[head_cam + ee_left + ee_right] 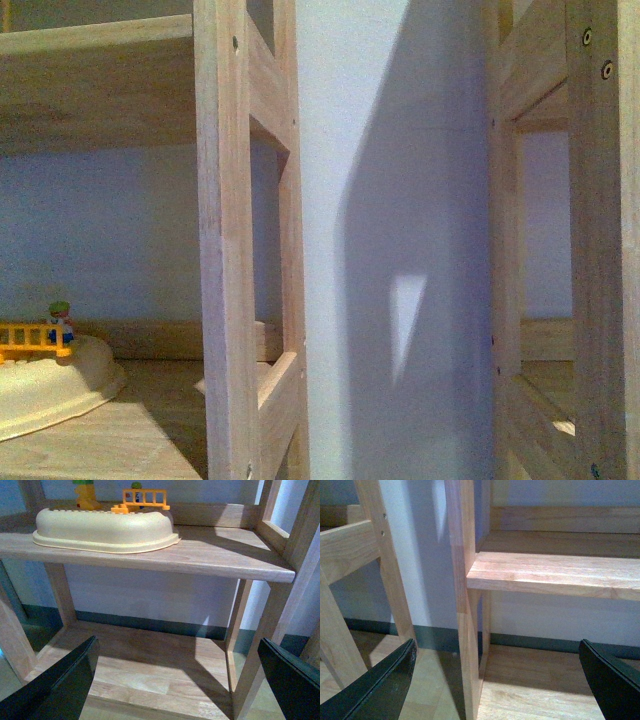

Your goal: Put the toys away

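The toys are out of view only in the right wrist view. My left gripper (pixel 177 647) is open, its dark fingers (pixel 65 682) spread wide in front of a wooden shelf unit, with only the lower shelf board (pixel 150 675) showing between them. My right gripper (pixel 497 647) is also open and holds nothing. It faces the corner post (pixel 462 580) of a second wooden shelf unit. Neither gripper shows in the front view.
A cream plastic base (pixel 105 527) with a small yellow fence (pixel 145 499) and a little figure sits on the left unit's upper shelf (pixel 210 557); the base (pixel 40 385) also shows in the front view. The two units stand against a white wall (pixel 380 250).
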Robot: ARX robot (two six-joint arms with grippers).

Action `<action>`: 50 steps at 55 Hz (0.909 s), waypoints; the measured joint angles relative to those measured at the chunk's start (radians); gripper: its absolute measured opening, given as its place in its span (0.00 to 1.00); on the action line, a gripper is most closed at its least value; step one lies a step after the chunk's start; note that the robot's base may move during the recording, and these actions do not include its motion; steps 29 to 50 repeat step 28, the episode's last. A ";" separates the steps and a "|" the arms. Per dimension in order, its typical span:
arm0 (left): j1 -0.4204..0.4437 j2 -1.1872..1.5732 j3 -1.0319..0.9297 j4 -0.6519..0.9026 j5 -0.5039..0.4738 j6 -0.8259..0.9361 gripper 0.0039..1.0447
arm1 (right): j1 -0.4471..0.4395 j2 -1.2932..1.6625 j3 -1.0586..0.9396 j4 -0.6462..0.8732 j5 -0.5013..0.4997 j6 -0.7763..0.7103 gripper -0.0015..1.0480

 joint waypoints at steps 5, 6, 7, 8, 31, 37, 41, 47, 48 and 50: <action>0.000 0.000 0.000 0.000 0.000 0.000 0.94 | 0.000 0.000 0.000 0.000 0.000 0.000 0.94; 0.000 0.000 0.000 0.000 0.000 0.000 0.94 | 0.000 0.000 0.000 0.000 0.000 0.000 0.94; 0.000 0.000 0.000 0.000 0.000 0.000 0.94 | 0.000 0.000 0.000 0.000 0.000 0.000 0.94; 0.000 0.000 0.000 0.000 0.000 0.000 0.94 | 0.000 0.000 0.000 0.000 0.000 0.000 0.94; 0.000 0.000 0.000 0.000 0.000 0.000 0.94 | 0.000 0.000 0.000 0.000 0.000 0.000 0.94; 0.000 0.000 0.000 0.000 0.000 0.000 0.94 | 0.000 0.000 0.000 0.000 0.000 0.000 0.94; 0.000 0.000 0.000 0.000 0.000 0.000 0.94 | 0.000 0.000 0.000 0.000 0.000 0.000 0.94; 0.000 0.000 0.000 0.000 0.000 0.000 0.94 | 0.000 0.000 0.000 0.000 0.000 0.000 0.94; 0.000 0.000 0.000 0.000 0.000 0.000 0.94 | 0.000 0.000 0.000 0.000 0.000 0.000 0.94; 0.000 0.000 0.000 0.000 0.000 0.000 0.94 | 0.000 0.000 0.000 0.000 0.000 0.000 0.94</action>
